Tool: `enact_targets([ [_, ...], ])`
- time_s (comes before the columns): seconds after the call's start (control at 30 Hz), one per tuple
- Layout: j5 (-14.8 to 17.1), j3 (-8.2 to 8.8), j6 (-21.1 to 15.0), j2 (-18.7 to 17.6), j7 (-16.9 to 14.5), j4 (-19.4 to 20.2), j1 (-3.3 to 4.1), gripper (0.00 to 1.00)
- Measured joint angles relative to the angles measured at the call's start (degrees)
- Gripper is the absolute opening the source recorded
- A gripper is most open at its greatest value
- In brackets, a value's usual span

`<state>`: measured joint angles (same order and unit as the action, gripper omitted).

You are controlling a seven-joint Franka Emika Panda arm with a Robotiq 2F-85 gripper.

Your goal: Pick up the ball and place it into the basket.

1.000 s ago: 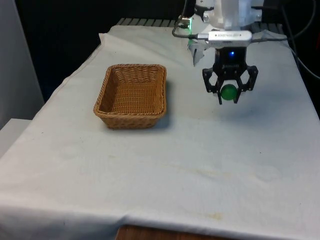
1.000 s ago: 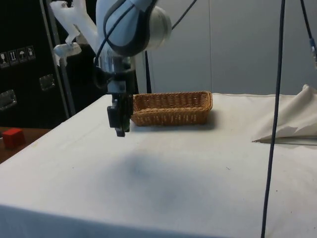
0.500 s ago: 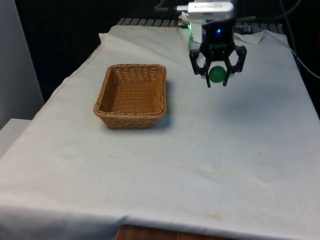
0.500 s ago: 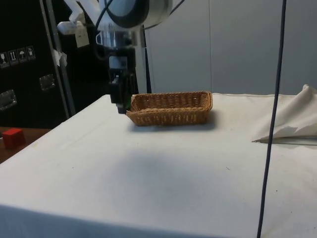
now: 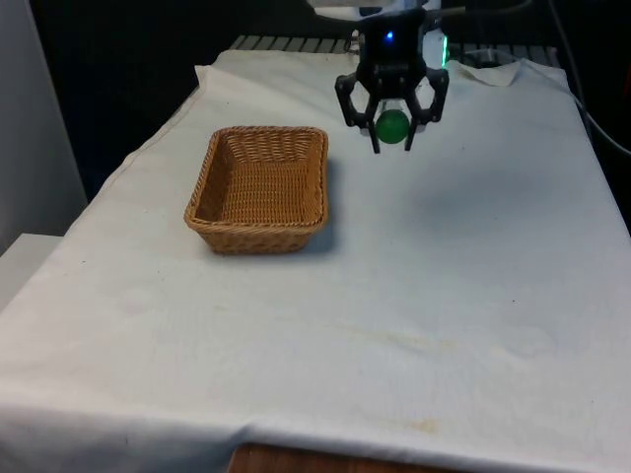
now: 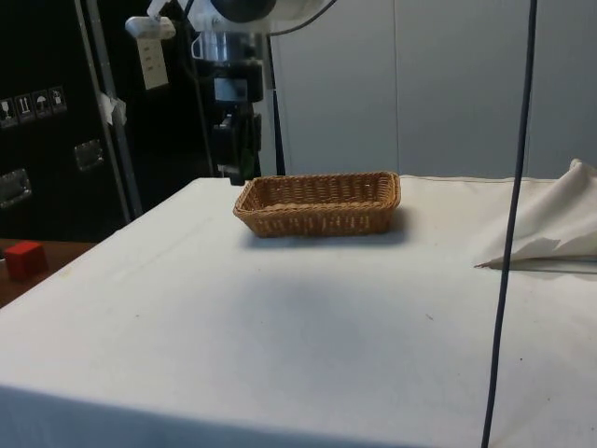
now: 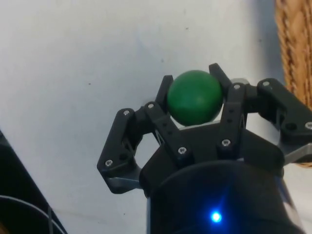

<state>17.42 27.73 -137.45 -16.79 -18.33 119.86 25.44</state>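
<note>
Desk (image 5: 414, 296) under white cloth carries the wicker basket (image 5: 259, 187), and above the cloth just beside the basket's far corner hangs the black claw (image 5: 392, 128), clamped on the green ball (image 5: 392, 126).

A smooth matt green ball (image 7: 194, 97), a rough woven wicker basket (image 5: 259, 187), and a slightly creased white cloth (image 5: 414, 296).

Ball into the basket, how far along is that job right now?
Pick-up looks done: the tool is shut on the green ball, held above the cloth. In hand: the carry, with the tool at the front view's right of the basket. Left: get over the basket and release.
</note>
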Motion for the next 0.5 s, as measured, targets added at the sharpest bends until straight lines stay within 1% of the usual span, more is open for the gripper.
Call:
enact_targets([
  [0.07,0.1,0.46,0.0,-0.2,-0.6,-0.1,-0.17,0.0],
  [0.1,0.4,0.97,0.0,-0.6,-1.3,-0.1,-0.34,0.0],
  [0.2,1.3,1.72,-0.1,-1.4,-2.8,-0.1,-0.74,0.0],
  [0.3,2.0,2.23,-0.2,-1.9,-3.8,-0.1,-0.92,0.0],
  [0.33,2.7,2.69,-0.3,-2.3,-4.8,-0.1,-1.15,0.0],
  [0.5,4.4,3.9,-0.7,-3.7,-7.2,-0.1,-1.6,0.0],
])
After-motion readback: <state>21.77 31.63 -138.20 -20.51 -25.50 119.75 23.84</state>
